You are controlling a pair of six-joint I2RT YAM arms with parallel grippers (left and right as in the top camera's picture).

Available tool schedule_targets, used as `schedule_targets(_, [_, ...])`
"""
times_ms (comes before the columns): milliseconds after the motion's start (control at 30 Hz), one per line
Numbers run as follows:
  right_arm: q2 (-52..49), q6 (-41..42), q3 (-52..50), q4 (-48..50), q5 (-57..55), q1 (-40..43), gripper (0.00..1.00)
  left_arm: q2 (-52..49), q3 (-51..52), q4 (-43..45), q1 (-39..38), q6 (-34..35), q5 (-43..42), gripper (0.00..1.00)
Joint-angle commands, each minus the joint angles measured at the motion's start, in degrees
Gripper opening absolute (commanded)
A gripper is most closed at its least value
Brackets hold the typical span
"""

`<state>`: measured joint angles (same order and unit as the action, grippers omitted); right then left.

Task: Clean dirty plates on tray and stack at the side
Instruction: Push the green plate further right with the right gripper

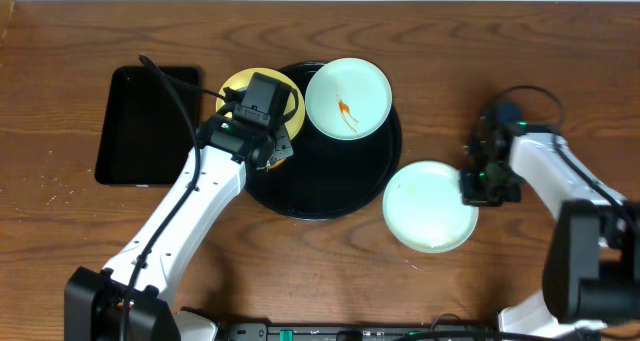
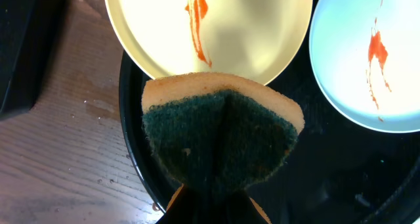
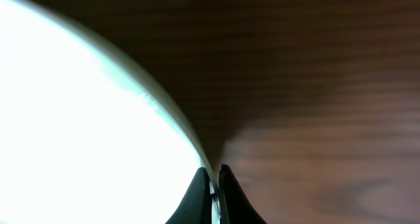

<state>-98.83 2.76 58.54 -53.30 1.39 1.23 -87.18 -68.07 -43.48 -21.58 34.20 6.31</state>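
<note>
Clamped on a green-faced sponge, the left gripper hangs over the smeared yellow plate on the round black tray, apparently to scrub it, while the right gripper pinches a light blue plate by its rim, on the table right of the tray.

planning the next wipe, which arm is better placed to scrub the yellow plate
Left. The left gripper holds the sponge right at the edge of the yellow plate on the tray. The right gripper is pinching the rim of a blue plate off the tray.
</note>
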Motion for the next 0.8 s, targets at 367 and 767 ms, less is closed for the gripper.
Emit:
schedule_targets(367, [6.1, 2.3, 0.3, 0.1, 2.1, 4.1, 0.01, 0.0, -0.4, 0.3, -0.1, -1.0, 0.3, 0.07])
schedule_targets(767, [6.1, 1.2, 8.9, -6.9, 6.5, 4.4, 0.01, 0.0, -0.4, 0.3, -0.1, -1.0, 0.3, 0.08])
